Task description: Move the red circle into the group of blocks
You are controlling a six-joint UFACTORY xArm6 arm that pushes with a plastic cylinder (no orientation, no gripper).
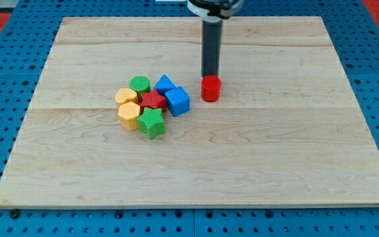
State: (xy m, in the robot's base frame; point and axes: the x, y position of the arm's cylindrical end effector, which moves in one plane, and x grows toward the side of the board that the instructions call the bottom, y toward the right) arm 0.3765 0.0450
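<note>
Where the wooden board (pixel 196 164) lies on the blue pegboard (pixel 5 59), you will find the red circle (pixel 210 88) standing slightly above the board's middle, toward the view's top. It is upright and alone, just to the view's right of the group of blocks and apart from it, with a narrow strip of bare wood between it and the blue cube (pixel 177 101).

Your rod comes down from the view's top, and my tip (pixel 210 76) sits directly behind the red circle, on its upper side in the view. Whether the tip touches the circle cannot be told from this angle; the two appear at least just beside one another. The arm has no gripper, so nothing is grasped or clenched: the rod merely stands at the block.

The group itself is packed tight. You can note the green circle (pixel 139 83) at its top, a second blue block (pixel 164 83) beside it whose shape is a triangle, a red star-like block (pixel 153 100) in the centre, an orange block (pixel 126 96) and a yellow block (pixel 129 115) on the view's left, and the green star (pixel 152 122) at the bottom. These pieces touch or nearly touch their neighbours.
</note>
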